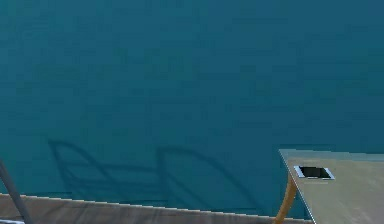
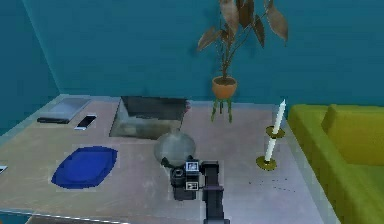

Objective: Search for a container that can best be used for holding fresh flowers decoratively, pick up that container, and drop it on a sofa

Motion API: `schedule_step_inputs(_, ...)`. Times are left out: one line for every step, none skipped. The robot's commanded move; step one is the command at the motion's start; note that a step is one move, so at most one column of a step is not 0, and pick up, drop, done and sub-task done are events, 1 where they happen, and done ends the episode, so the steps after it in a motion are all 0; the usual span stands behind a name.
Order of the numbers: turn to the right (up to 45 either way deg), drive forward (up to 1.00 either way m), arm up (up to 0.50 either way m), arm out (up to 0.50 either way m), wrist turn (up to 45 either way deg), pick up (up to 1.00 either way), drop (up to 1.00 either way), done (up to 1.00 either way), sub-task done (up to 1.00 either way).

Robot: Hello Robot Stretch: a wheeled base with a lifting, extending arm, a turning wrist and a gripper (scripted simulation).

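Observation:
On a pale tabletop (image 2: 240, 150) in the arm side view stands a grey rounded object (image 2: 173, 147), near the middle. My gripper (image 2: 180, 172) reaches in just below it, at the end of the dark arm (image 2: 213, 198) that rises from the bottom edge. The grey object stands on the table right at the gripper's far end, so I cannot tell whether the gripper holds anything. A yellow-green sofa (image 2: 350, 150) stands at the arm side view's right, next to the table's end.
The table also carries a potted plant (image 2: 224, 88), two white candles (image 2: 279, 118) (image 2: 268, 152), a dark laptop (image 2: 150, 112), a phone (image 2: 86, 122), a remote (image 2: 53, 120) and a blue plate (image 2: 85, 166). Ahead is a teal wall (image 1: 180, 80), with the table's corner (image 1: 350, 195) at the forward view's lower right.

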Motion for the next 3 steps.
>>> schedule_step_inputs(0.0, 0.00, 0.26, 0.00, 0.0, 0.00, 0.00, 0.00, 0.00)
schedule_step_inputs(0.0, 0.00, 0.00, 0.00, -45.0, 0.00, 0.00, 0.00, 0.00)
schedule_step_inputs(0.0, 0.00, 0.00, 0.00, -45.0, 0.00, 0.00, 0.00, 0.00)
